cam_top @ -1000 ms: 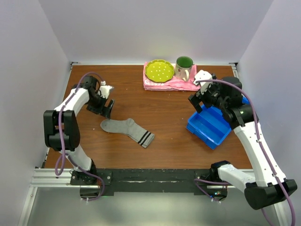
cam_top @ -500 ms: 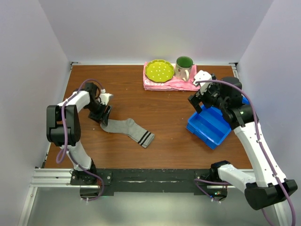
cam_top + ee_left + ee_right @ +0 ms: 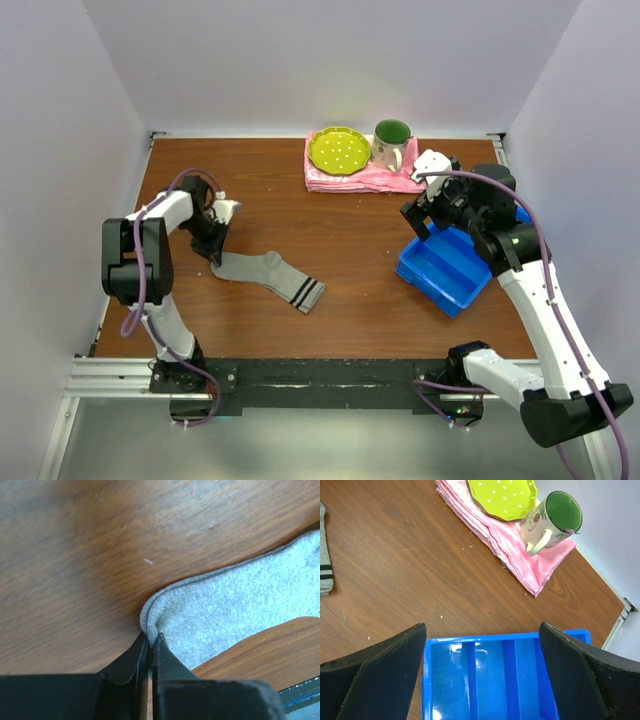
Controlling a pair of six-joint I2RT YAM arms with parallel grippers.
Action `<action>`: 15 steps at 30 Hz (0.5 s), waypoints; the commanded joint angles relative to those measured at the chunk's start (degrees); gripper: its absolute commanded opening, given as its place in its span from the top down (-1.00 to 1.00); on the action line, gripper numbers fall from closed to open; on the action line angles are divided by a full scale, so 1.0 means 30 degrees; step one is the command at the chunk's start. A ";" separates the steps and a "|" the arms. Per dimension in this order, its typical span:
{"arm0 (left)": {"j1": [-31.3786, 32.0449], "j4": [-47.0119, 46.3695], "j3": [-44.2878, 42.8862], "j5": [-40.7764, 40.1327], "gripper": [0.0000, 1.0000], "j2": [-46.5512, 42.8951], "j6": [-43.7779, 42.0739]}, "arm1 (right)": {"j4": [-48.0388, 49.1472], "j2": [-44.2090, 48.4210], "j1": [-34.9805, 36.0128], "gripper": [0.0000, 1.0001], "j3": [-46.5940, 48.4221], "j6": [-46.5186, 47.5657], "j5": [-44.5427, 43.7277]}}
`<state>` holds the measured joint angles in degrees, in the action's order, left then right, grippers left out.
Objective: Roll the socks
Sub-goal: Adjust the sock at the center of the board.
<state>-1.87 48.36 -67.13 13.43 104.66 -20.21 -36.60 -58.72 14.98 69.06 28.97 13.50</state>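
Observation:
One grey sock (image 3: 268,275) lies flat on the brown table, toe at the left, dark-striped cuff (image 3: 310,293) at the right. My left gripper (image 3: 215,254) is down at the toe end, shut on the sock. In the left wrist view the black fingertips (image 3: 159,647) pinch the rounded toe edge of the sock (image 3: 235,605), which bunches slightly between them. My right gripper (image 3: 424,222) hangs open above the blue bin, far from the sock. The right wrist view catches only the sock's striped cuff (image 3: 324,572) at its left edge.
A blue divided bin (image 3: 445,268) sits at the right, directly under my right gripper (image 3: 481,645). At the back lies a folded pink cloth (image 3: 352,181) carrying a green dotted plate (image 3: 338,150) and a green-lined mug (image 3: 391,143).
My left gripper came down toward the sock's toe and closed on it. The sock's toe end shifted slightly. The right arm has not moved.

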 commanded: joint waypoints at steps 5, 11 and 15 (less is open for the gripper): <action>0.0152 0.0082 -0.4973 -0.1311 1.00 0.2726 0.0056 | 0.0305 0.0296 0.0044 -0.97 0.0331 -0.0340 0.0247; 0.2143 -0.0123 -1.0684 -0.4034 1.00 0.6474 -0.0090 | 0.0627 0.0208 0.0074 -0.97 0.0448 -0.0633 -0.0045; 0.4018 -0.0356 -1.4645 -0.5998 1.00 0.9053 -0.0529 | 0.0803 0.0207 0.0074 -0.97 0.0478 -0.0722 -0.0396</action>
<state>4.49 49.04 -100.55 2.13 126.17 -20.36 -36.34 -58.74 14.98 69.08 28.03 13.19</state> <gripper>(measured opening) 0.036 0.986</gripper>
